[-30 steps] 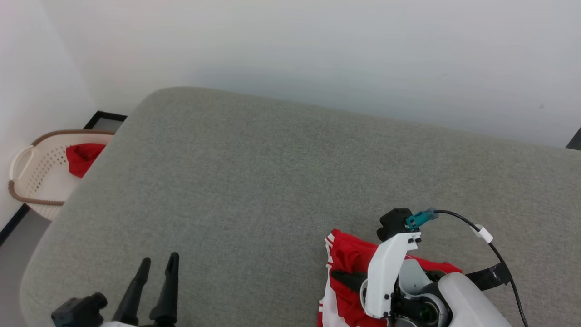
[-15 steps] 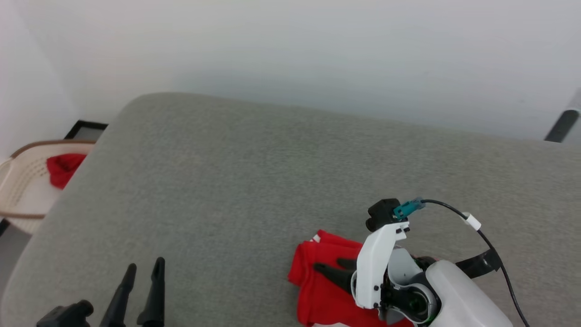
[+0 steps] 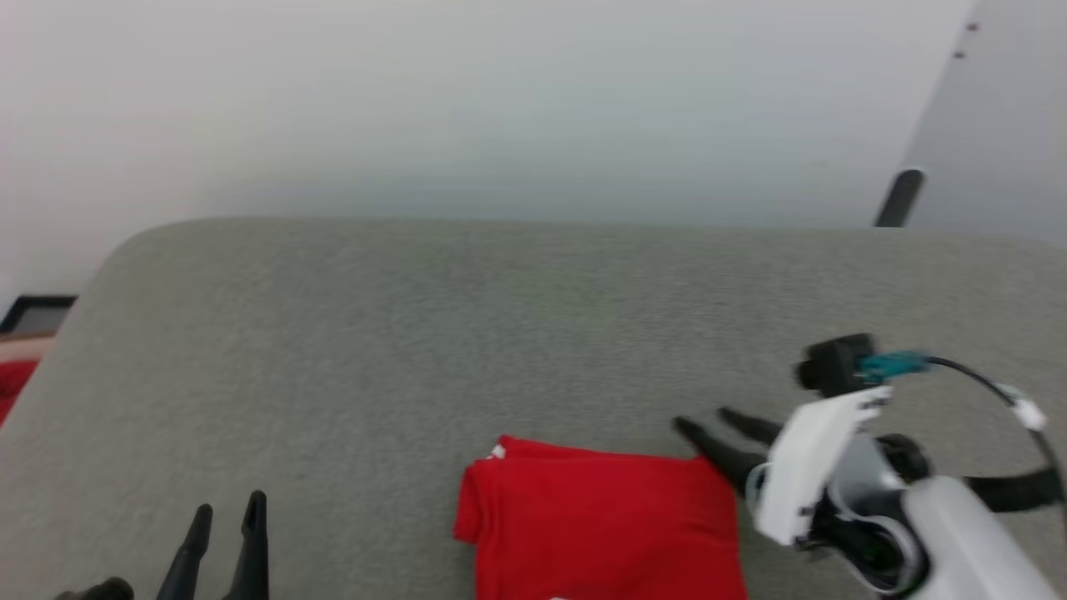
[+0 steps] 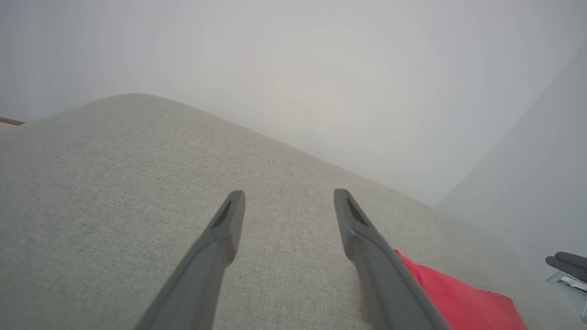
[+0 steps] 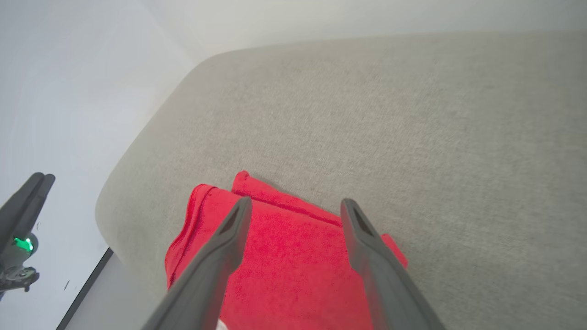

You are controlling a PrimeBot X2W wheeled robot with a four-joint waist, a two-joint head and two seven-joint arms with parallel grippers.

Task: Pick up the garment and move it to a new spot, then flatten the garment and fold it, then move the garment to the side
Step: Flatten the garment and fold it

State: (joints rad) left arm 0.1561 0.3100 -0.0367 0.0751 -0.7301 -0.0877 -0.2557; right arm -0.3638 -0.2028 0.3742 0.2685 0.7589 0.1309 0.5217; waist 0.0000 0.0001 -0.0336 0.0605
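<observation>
The right gripper [image 3: 702,419] stands with its two dark fingers spread and nothing between them. The garment [image 3: 600,525] lies folded into a flat red rectangle on the grey cushioned surface [image 3: 417,333], just under and behind its fingertips. In the right wrist view the right gripper [image 5: 296,201] has its tips over the far edge of the garment [image 5: 293,256]; whether they touch the fabric cannot be told. The left gripper [image 3: 229,502] is also parted and empty over bare cushion, with the garment off to its right, apart from it. Far to the left of the left gripper, at the frame edge, a blurred sliver of a cream basket rim [image 3: 25,346] shows with a bit of red cloth [image 3: 12,387] beside it.
</observation>
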